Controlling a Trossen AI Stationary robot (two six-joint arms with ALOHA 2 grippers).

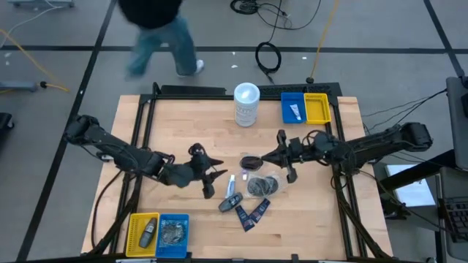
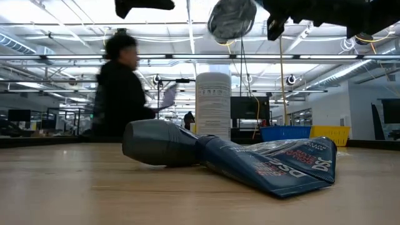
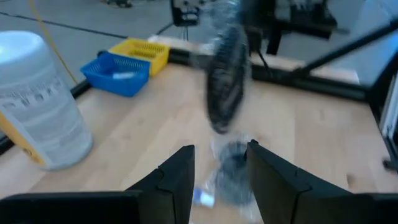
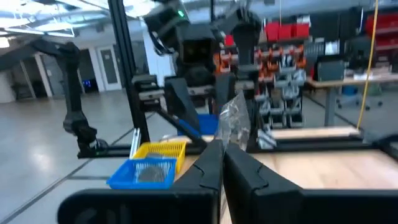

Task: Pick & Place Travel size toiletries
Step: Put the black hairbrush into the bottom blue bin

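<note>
1. The right gripper (image 1: 248, 160), at frame centre in the high view, is clenched on the clear wrap of a round dark bundle (image 2: 231, 20), which hangs off the table near the top of the low view. Judged step: hand it to the left gripper.
2. The grip looks to be on loose film only, as the right wrist view shows crinkled wrap (image 4: 233, 127) rising from the closed fingers. Move smoothly; a jerk could let it slip.
3. The left gripper (image 1: 217, 177) is moving in just left of centre, jaws parted and empty. Its wrist view shows the dangling bundle close ahead, so route the carry into those jaws.
4. Below centre, the remaining toiletries lie together: another wrapped bundle (image 1: 262, 185), a grey mini bottle (image 1: 231, 201) and navy sachets (image 1: 251, 212).
5. Likely target is the left gripper; pass clear of the white canister (image 1: 246, 104).
</note>
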